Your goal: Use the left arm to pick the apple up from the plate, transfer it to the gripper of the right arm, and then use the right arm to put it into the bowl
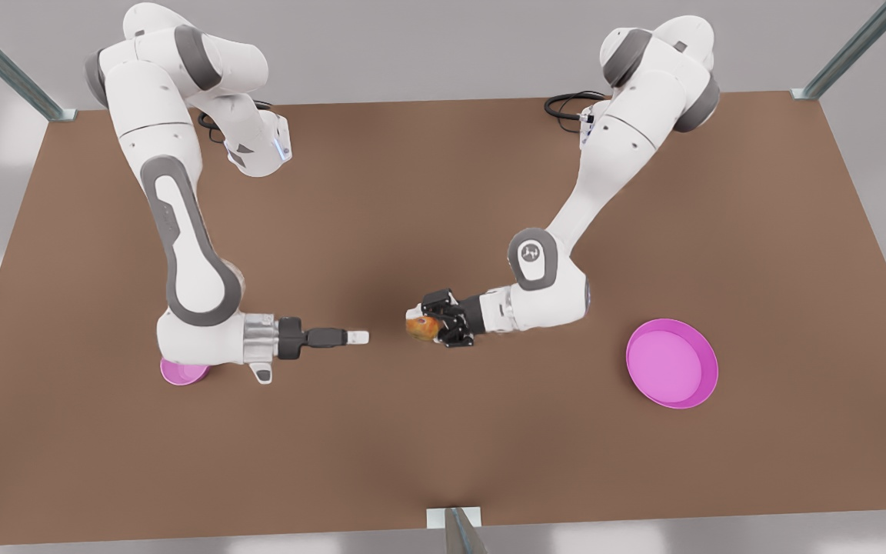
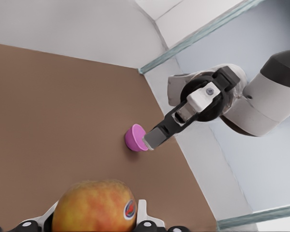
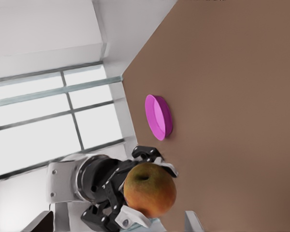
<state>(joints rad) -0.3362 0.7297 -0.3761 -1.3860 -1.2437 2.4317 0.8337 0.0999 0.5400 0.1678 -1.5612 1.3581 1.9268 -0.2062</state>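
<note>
The red-orange apple (image 1: 421, 327) hangs above the table's middle with my left gripper (image 1: 426, 322), the white-tipped black claw, shut on it. The left wrist view has the apple (image 2: 94, 208) close up between the claw's pads. My right gripper (image 1: 358, 337), with white fingertips, points level at the apple from the front view's left, a short gap away and open. In the right wrist view the apple (image 3: 150, 189) faces me, held by the claw. The magenta plate (image 1: 671, 363) lies at the front view's right with nothing on it. The pink bowl (image 1: 181, 372) peeks out under the right arm's wrist.
The brown table (image 1: 443, 446) has metal frame posts at its far corners and a bracket (image 1: 454, 523) at the near edge's middle. Black cables (image 1: 566, 104) lie by the left arm's base. The plate (image 3: 158, 117) sits beyond the held apple.
</note>
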